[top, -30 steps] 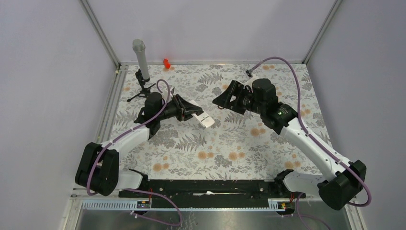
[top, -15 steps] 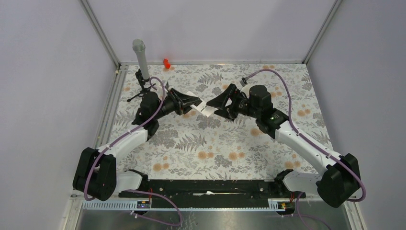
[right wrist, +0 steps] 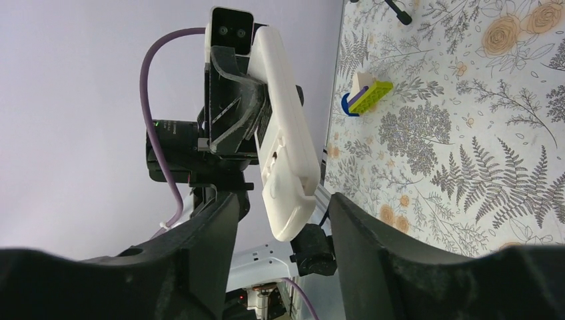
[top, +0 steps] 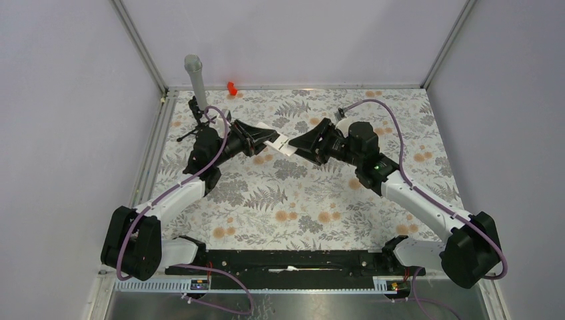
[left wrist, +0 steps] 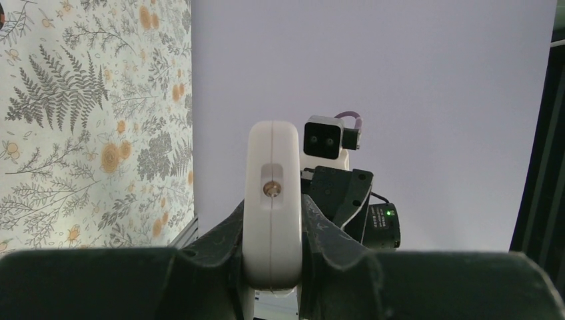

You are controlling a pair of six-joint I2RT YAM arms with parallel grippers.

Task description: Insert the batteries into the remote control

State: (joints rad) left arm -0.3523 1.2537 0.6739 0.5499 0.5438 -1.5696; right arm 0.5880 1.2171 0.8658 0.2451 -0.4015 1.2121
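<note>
While left gripper (left wrist: pixel 272 223) pinches the remote control (right wrist: pixel 283 147), right gripper (right wrist: pixel 283 213) sits spread either side of its free end. Only right wrist view shows a yellow-green marker (right wrist: pixel 368 97) beyond the remote control.

Soft, even, bright light is cast from overhead, and only faint shadows are seen on the table (top: pixel 300 207) under the arms. In the wrist views the near fingers (left wrist: pixel 100 283) are rendered dark and blurred, while the remote control (left wrist: pixel 272 200) is held in sharp focus.

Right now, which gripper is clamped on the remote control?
The left gripper: its jaws pinch the remote control, while the right gripper has its jaws spread open.
</note>
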